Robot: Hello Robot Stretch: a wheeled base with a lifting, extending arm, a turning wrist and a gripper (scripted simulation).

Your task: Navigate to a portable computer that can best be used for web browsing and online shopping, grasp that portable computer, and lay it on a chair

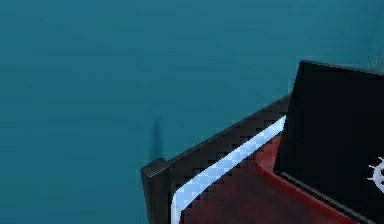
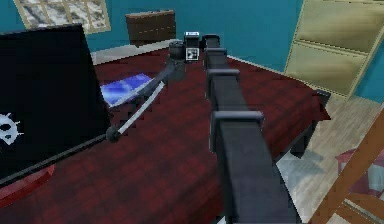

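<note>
An open laptop with a black screen (image 1: pixel 336 128) stands on a bed's red blanket (image 1: pixel 250 190) at the forward view's right. In the arm side view its screen (image 2: pixel 45 95) is at the left, with a pale emblem low on it. The dark arm bar (image 2: pixel 235 130) rises from the bottom edge over the bed. My gripper (image 2: pixel 118 132) reaches down and left from its body (image 2: pixel 175 55), and the thin fingers (image 2: pixel 140 108) end at the screen's right edge. I cannot tell whether the gripper holds anything.
The bed (image 2: pixel 290 100) has a dark frame corner (image 1: pixel 157 180) against a teal wall (image 1: pixel 120 70). A flat blue thing (image 2: pixel 128 88) lies on the blanket beyond the laptop. A dark wooden dresser (image 2: pixel 152 25) and pale closet doors (image 2: pixel 335 50) stand farther out. A wooden frame (image 2: pixel 360 185) is at the bottom right.
</note>
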